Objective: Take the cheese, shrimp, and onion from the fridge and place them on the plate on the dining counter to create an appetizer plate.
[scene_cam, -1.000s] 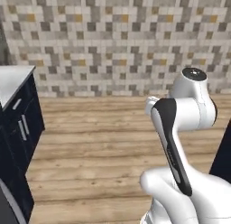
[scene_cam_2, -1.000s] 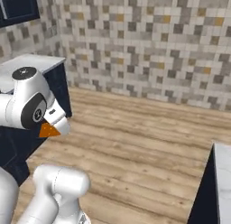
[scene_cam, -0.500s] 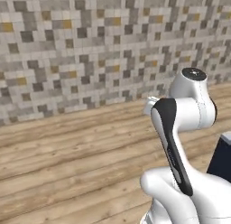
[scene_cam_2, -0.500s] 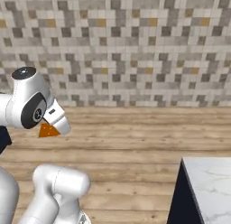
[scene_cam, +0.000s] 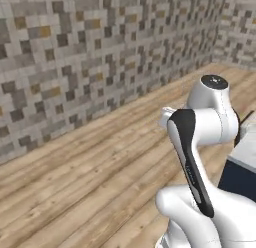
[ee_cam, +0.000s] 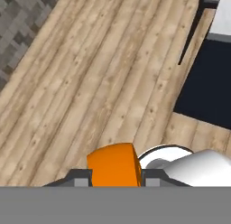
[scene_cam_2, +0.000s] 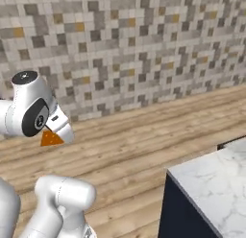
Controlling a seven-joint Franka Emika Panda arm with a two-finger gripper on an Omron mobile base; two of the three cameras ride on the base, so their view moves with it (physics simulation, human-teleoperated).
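While the gripper (ee_cam: 115, 173) is clamped on the cheese (ee_cam: 112, 165), the dining surface (scene_cam_2: 214, 179) lies to its right, plate unseen, across open wood floor.

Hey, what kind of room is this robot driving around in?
Probably a kitchen: a mosaic wall of small grey, white and tan tiles, a wood plank floor, and a white grey-veined marble counter on a dark navy base.

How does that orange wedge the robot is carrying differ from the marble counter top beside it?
The cheese is a small, solid orange wedge; the dining counter is a broad white slab with grey veins. The cheese is held off the floor between the fingers; the dining counter rests on a dark navy base. Both have sharp, straight edges.
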